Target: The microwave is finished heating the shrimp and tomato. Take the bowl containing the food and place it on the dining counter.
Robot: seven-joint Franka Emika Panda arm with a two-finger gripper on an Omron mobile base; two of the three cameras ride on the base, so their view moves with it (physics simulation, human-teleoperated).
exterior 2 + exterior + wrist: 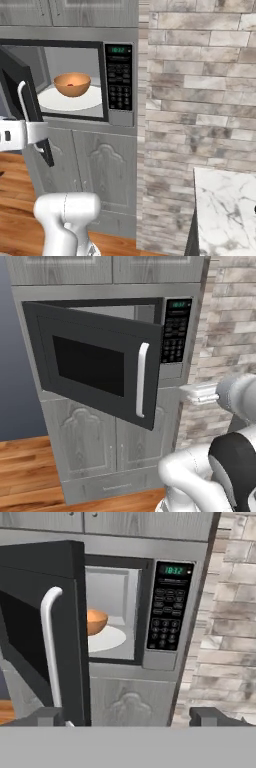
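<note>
One microwave [70,80], one bowl [72,84] holding one tomato [70,85], one turntable [70,100], one dining counter [225,210].

Orange-tan bowl [72,84] sits on the open microwave's [120,75] white turntable [70,100].

Bowl [72,84] on the turntable [70,101] inside the microwave [75,80], keypad [119,77] right of it, door [95,363] swung left, marble counter [225,210] far right

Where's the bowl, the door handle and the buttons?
bowl [72,85], right base view, on its orange side.
handle [142,380], left base view, middle of the pale bar.
keypad [165,626], hand view, among the buttons.
</note>
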